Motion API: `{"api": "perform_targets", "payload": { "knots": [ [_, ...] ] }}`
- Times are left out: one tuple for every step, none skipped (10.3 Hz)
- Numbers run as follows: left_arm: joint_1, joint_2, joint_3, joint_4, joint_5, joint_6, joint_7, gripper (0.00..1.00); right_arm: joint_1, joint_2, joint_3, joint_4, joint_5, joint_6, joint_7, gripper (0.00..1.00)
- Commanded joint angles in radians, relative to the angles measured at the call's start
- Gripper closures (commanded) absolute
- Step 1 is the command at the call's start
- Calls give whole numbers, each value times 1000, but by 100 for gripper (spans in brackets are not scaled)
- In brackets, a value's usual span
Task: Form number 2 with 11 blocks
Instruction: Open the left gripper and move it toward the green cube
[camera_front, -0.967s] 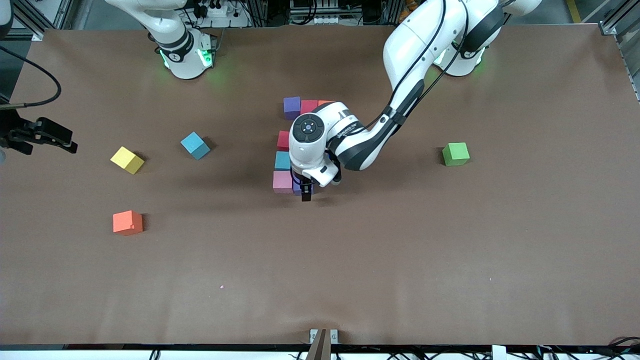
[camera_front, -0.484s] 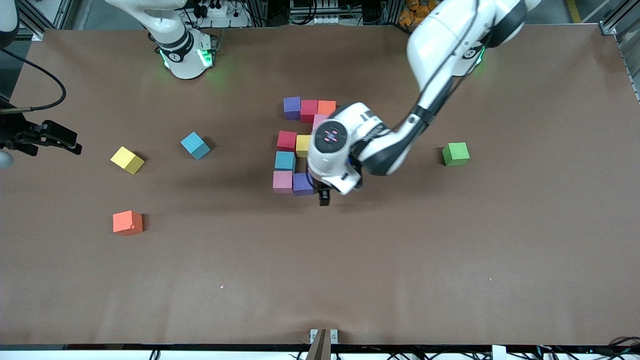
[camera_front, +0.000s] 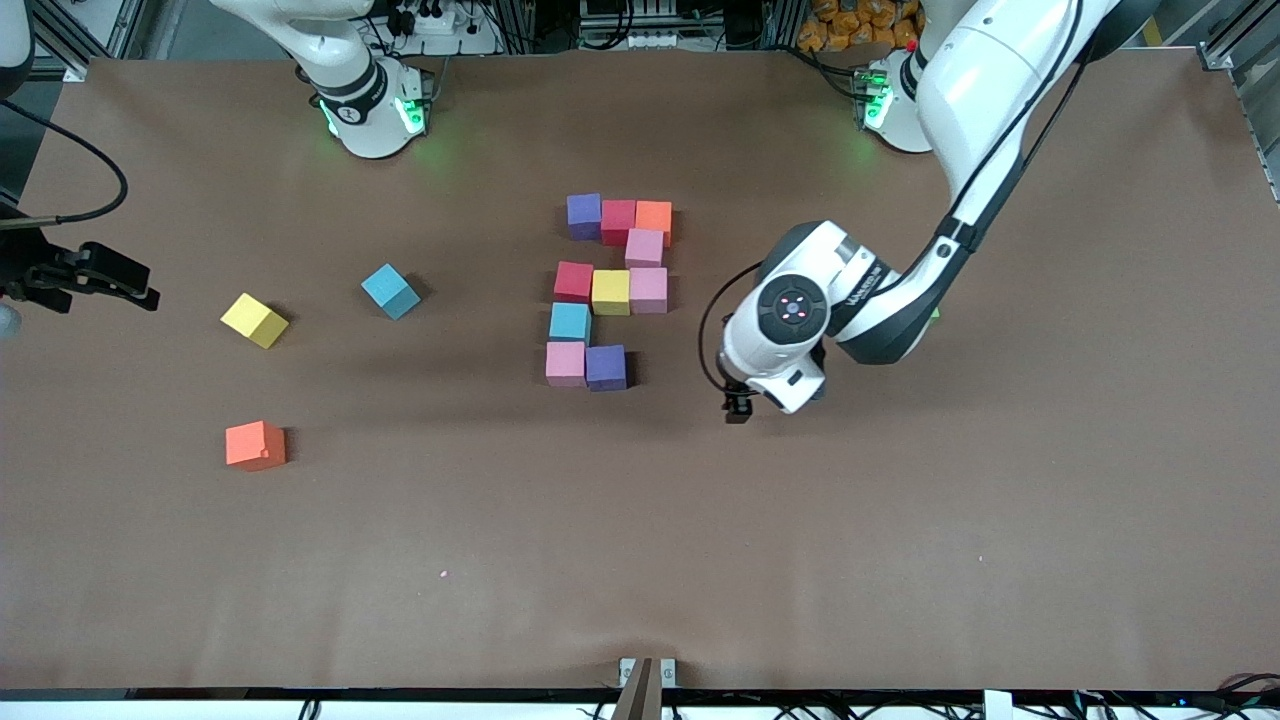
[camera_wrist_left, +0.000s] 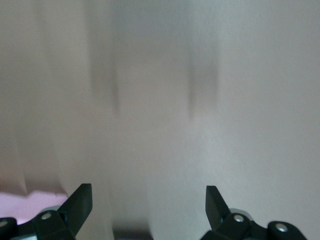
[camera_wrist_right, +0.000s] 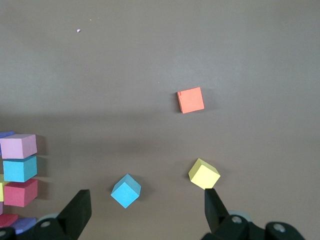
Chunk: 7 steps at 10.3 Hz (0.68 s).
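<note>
Ten blocks lie joined mid-table: purple (camera_front: 584, 215), red (camera_front: 618, 220) and orange (camera_front: 654, 217) in a row, then pink (camera_front: 644, 247), a row of red (camera_front: 573, 281), yellow (camera_front: 611, 291) and pink (camera_front: 648, 289), then blue (camera_front: 570, 321), pink (camera_front: 565, 362) and purple (camera_front: 606, 367). My left gripper (camera_front: 738, 408) (camera_wrist_left: 147, 192) hangs open and empty over bare table, toward the left arm's end from that last purple block. The green block is almost wholly covered by the left arm. My right gripper (camera_front: 125, 283) (camera_wrist_right: 147, 200) waits open over the right arm's end of the table.
Three loose blocks lie toward the right arm's end: blue (camera_front: 390, 290) (camera_wrist_right: 125, 190), yellow (camera_front: 254, 320) (camera_wrist_right: 204, 174) and orange (camera_front: 255, 445) (camera_wrist_right: 190, 100), the orange nearest the front camera. The left arm's forearm (camera_front: 880, 310) stretches low over the table.
The left gripper has pulled away from the purple block, left lying beside the pink one, and swung toward the left arm's end, where its arm now covers the green block. The right gripper barely moved.
</note>
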Motion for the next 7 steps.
{"api": "perform_targets", "payload": {
  "knots": [
    [76,-137,-9,-200,-6,58,83,0,-12,-11,8,-12,-11,8,-13,0],
    [106,-161,-9,-241,-6,60,136,0,-12,-11,8,-12,-11,6,-9,0],
    [141,-180,-9,-278,-6,61,216,0,-11,-11,8,-12,-11,5,-6,0],
    [180,-183,-9,-289,-6,61,303,0,-11,-9,8,-12,-11,3,-6,0],
    [215,-183,-9,-292,-6,58,401,0,-8,-8,8,-12,-11,5,-6,0],
    [249,-183,-9,-297,-6,52,496,0,-8,-6,8,-12,-11,6,-6,0],
    [272,-186,-9,-312,-6,49,587,0,-11,-6,9,-12,-11,6,-6,0]
  ]
}}
